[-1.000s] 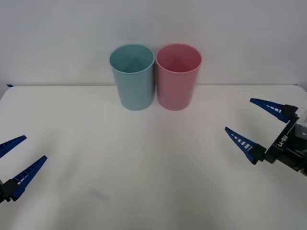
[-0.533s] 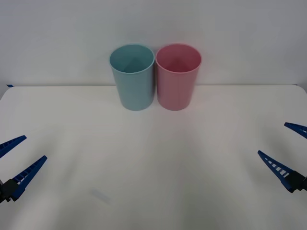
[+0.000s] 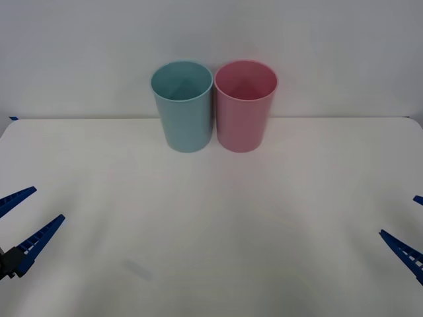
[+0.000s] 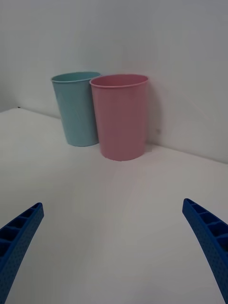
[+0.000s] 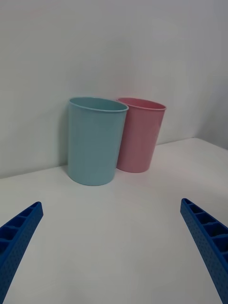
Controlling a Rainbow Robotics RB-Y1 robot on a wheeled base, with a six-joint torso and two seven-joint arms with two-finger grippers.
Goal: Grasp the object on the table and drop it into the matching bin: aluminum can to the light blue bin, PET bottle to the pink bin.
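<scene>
Bins first: the light blue bin (image 3: 188,112) and the pink bin (image 3: 244,112) stand upright at the far middle of the table (image 3: 211,218), close against the white wall (image 3: 211,33). They look equal in height, both round, slightly tapered toward the base, with plain rims and open mouths. The blue one is on my left, the pink one on my right. In the front view their sides meet or nearly meet; whether they truly touch I cannot tell. What I can see of their insides is bare wall in shadow, and their bottoms are hidden from me. Where the can lies I cannot tell.

Around the bins the white tabletop runs broad and flat, toward me and to both sides. Its far edge meets the wall just behind them. A small dark blue mark (image 3: 12,117) sits at the far left corner, and a faint grey smudge (image 3: 137,269) shows on the near left part of the surface.

My left gripper (image 3: 48,203) hangs at the near left edge, well apart from the bins, its blue ribbed fingers (image 5: 19,237) spread wide and grasping nothing. My right gripper (image 3: 399,215) hangs at the near right edge, equally far off, its fingers (image 4: 206,232) also released and wide apart, with bare table between them. Both wrist views face the two bins across open surface.
</scene>
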